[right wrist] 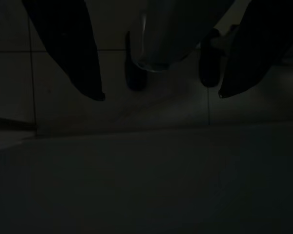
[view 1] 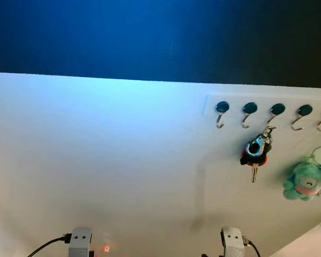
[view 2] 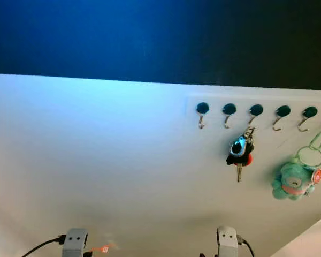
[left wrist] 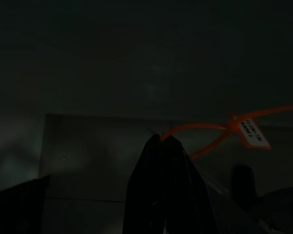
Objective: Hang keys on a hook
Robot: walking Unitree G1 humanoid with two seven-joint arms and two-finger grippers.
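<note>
Left eye view: keys hang from third hook of hook rail, long axis vertical, task looks not yet done. Both arms low, well below rail; right nearer. Left gripper pinched closed on orange tag tie; right gripper spread open, empty

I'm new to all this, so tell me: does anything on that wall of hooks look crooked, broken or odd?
Nothing stands out. The keys hang straight from the third hook, a plush keychain hangs further right, and the other hooks sit in an even row.
</note>
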